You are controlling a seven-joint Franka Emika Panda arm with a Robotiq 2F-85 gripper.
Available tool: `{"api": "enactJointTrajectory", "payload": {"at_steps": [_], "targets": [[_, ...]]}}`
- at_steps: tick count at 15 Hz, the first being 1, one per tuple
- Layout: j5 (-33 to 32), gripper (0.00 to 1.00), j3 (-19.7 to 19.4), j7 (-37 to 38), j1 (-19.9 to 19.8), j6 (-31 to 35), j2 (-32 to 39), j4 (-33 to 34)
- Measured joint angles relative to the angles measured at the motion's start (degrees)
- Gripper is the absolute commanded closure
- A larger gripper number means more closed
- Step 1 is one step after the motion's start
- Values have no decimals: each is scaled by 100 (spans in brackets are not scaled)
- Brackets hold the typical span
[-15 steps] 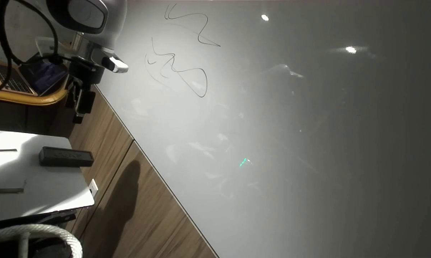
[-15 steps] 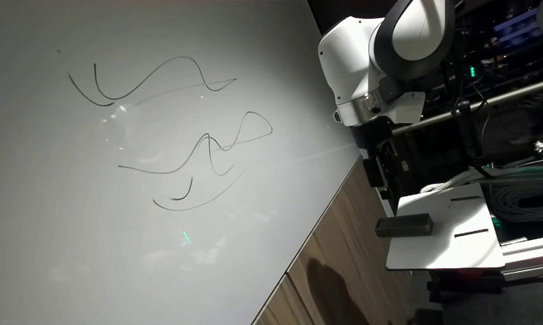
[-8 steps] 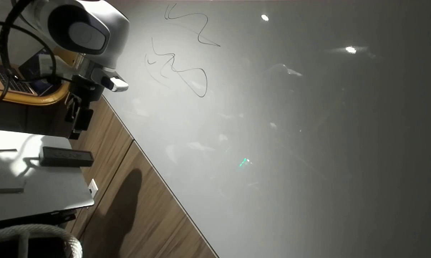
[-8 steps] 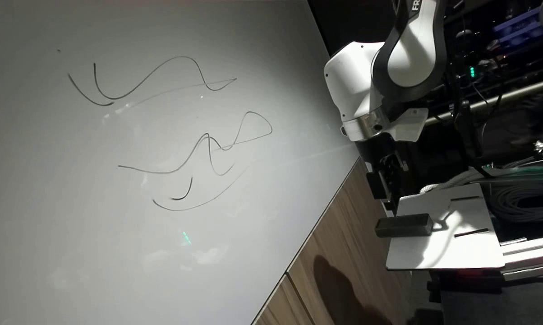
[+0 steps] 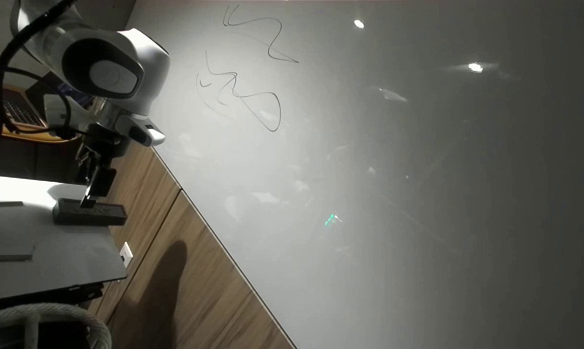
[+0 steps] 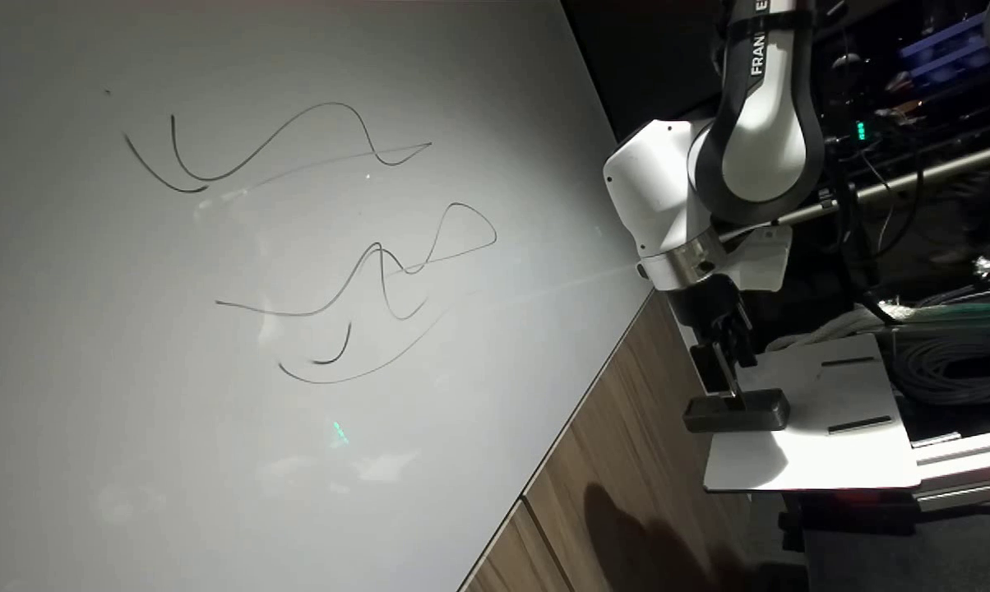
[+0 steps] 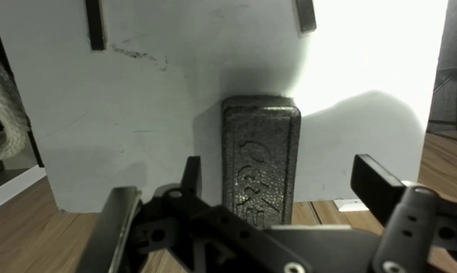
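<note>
In the wrist view, we are seeing the black two-fingered gripper [image 7: 283, 178] with its jaws standing spread to either side of the dark grey, rectangular, lettered block [image 7: 257, 148] at lower centre; that block is lying on a flat white panel [image 7: 156, 94], overhanging its bottom edge.

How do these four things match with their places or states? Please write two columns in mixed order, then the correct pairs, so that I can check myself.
Things:
1. claw
2. dark block
3. black wavy lines
4. white outlet

Places or states:
A. drawn on the glossy board
B. set in the wooden panelling
C. jaws standing apart
D. resting on the white platform

Pairs: 1-C, 2-D, 3-A, 4-B.
</note>
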Motion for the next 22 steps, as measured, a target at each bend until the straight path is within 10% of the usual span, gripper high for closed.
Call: {"api": "enactJointTrajectory", "payload": {"at_steps": [22], "targets": [[-500, 0, -290, 5, 197, 387, 484, 51]]}}
